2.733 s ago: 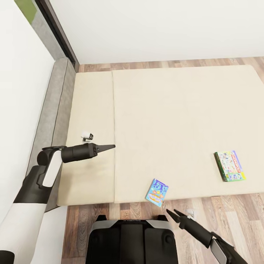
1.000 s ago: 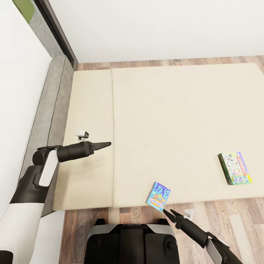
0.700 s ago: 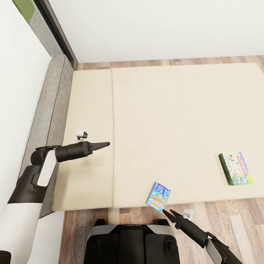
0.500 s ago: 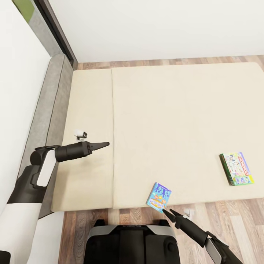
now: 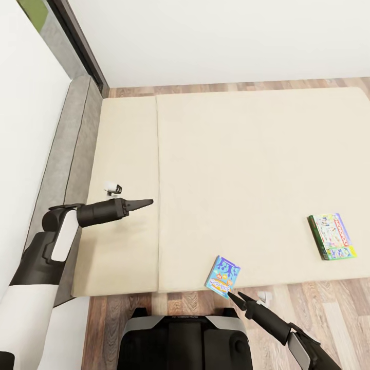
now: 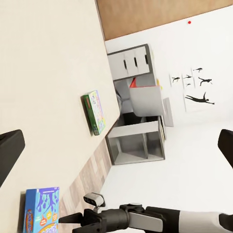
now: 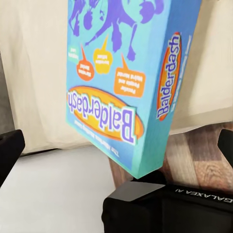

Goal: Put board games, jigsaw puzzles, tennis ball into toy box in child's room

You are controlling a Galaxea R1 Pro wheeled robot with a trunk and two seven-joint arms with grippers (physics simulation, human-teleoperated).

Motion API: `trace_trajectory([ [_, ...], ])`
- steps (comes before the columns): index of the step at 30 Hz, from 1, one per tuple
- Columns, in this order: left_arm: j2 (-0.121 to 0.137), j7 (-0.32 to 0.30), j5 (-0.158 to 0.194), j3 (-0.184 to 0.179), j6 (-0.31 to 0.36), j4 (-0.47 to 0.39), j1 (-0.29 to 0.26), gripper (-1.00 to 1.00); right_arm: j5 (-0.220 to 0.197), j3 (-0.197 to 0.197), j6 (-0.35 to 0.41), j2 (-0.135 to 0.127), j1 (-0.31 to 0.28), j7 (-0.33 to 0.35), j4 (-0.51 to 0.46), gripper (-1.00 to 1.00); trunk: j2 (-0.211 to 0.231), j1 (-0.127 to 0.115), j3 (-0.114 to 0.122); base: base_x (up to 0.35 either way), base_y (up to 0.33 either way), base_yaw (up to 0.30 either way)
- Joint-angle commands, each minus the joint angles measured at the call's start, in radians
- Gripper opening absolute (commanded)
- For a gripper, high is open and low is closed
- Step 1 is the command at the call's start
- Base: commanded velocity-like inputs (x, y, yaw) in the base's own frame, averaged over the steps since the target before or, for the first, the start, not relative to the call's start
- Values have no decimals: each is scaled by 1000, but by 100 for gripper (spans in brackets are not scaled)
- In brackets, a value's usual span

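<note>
Beige bed, rt pincer open by blue game, "Balderdash" legible at wrist, lt pincer probably open.

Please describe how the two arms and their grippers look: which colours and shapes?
Both arms have white upper shells and dark grey to black forearms. The left gripper and the right gripper each end in thin, pointed black fingers. A small white camera block sits beside each wrist.

1. left arm bent at the elbow, its forearm reaching forward and rightward at the head view's left side.
2. left gripper at that forearm's end, its fingers spread wide in the left wrist view, holding nothing.
3. right arm low at the head view's right, forearm angled up and leftward.
4. right gripper with jaws parted, nothing between them.
</note>
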Motion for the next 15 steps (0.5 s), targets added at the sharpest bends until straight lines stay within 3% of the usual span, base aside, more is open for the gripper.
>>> trace_trajectory([
  [1,0,-3,-1,0,4,0,0,100,-3,-1,1,0,0,4,1,100,-1,0,0,0,0,0],
  [10,0,-4,-1,0,4,0,0,100,-3,-1,2,0,-1,5,1,100,-57,31,-26,0,0,0],
  [15,0,-4,-1,-1,4,-1,0,100,-3,-1,3,1,-1,4,1,100,-57,31,-26,0,0,0],
])
